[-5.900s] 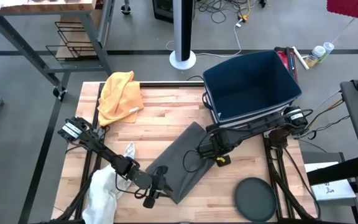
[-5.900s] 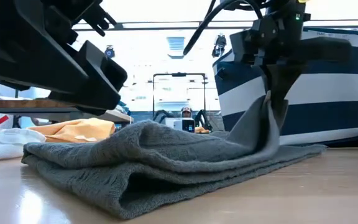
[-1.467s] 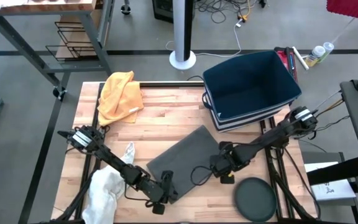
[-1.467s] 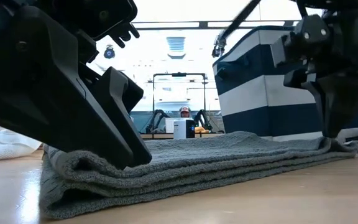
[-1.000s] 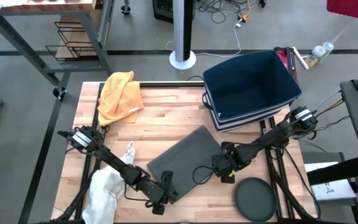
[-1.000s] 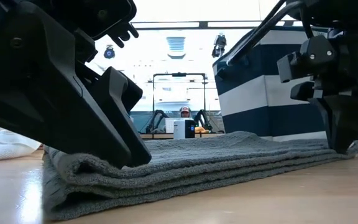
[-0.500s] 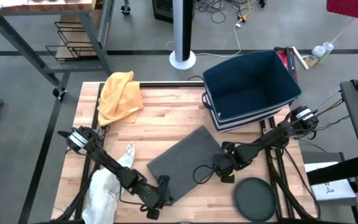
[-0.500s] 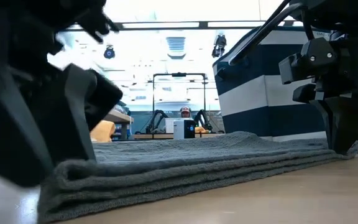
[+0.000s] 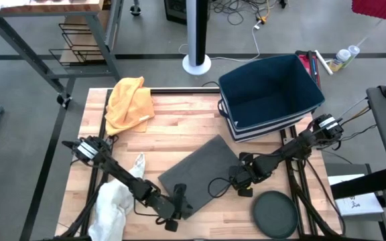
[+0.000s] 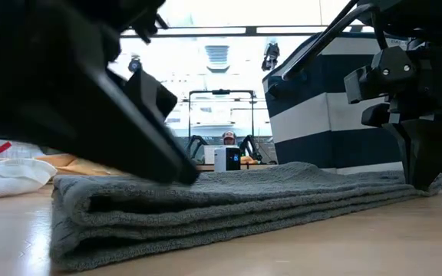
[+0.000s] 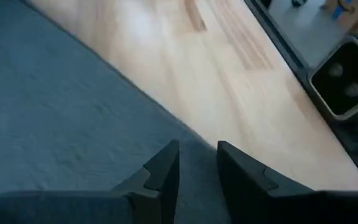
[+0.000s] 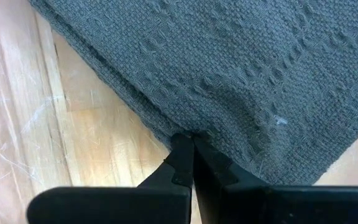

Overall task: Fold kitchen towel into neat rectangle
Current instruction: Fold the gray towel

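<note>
- Right now the grey towel (image 9: 203, 169) lies folded flat in the middle of the wooden surface (image 9: 179, 120), between the two arms, with the striped navy bin (image 9: 270, 94) just beyond it.
- Seen from the low view, the towel (image 10: 229, 203) sits in several stacked layers with rounded fold edges, so it reads as thick, soft and limp (it will sag wherever it is not supported).
- Its knit looks coarse and grippy in the right wrist view (image 12: 229, 68), so the layers probably cling to each other and do not slide freely.
- At the towel's near left corner the left gripper (image 9: 177, 204) has its fingers a small way apart (image 11: 194, 168), over the edge of the cloth; whether cloth sits between them I cannot tell.
- At the towel's right corner the right gripper (image 9: 241, 179) has its fingers pressed together, tips down at the hem (image 12: 188, 140); a real pinch of fabric is not clear.
- Best hold, I judge, is at the corners or along a fold edge, taking all layers at once, since a pinch on the top layer alone would peel the stack open.
- Light cloth like this should lift easily, but dragging it across the wood could skew the rectangle.
</note>
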{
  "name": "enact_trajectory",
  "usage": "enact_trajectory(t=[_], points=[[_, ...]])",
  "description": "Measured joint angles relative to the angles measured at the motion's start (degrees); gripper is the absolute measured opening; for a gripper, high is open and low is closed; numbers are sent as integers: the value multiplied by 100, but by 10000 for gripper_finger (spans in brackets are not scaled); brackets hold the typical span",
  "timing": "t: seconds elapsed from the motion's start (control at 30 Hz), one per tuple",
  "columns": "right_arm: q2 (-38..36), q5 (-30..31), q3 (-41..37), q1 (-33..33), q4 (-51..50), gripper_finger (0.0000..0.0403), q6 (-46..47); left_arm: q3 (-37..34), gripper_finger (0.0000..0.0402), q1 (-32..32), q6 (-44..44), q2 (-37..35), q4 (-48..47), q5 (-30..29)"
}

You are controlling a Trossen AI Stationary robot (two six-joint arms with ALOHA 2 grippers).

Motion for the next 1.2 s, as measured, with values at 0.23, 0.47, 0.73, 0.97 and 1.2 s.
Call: enact_trajectory(t=[0.23,0.47,0.73,0.97,1.2], points=[[4,-2,-2,0,-11,0,-7,0,90,-105,-297,39,-369,243],[4,-9,-4,0,-30,0,-4,0,89,-142,-411,36,-391,226],[4,-9,-4,0,-72,0,-4,-4,91,-178,-507,36,-415,224],[0,-8,-4,0,-74,0,-20,-9,87,-193,-565,36,-406,224],[-12,-7,-7,0,-76,0,-17,-22,93,-208,-579,-69,-483,246]])
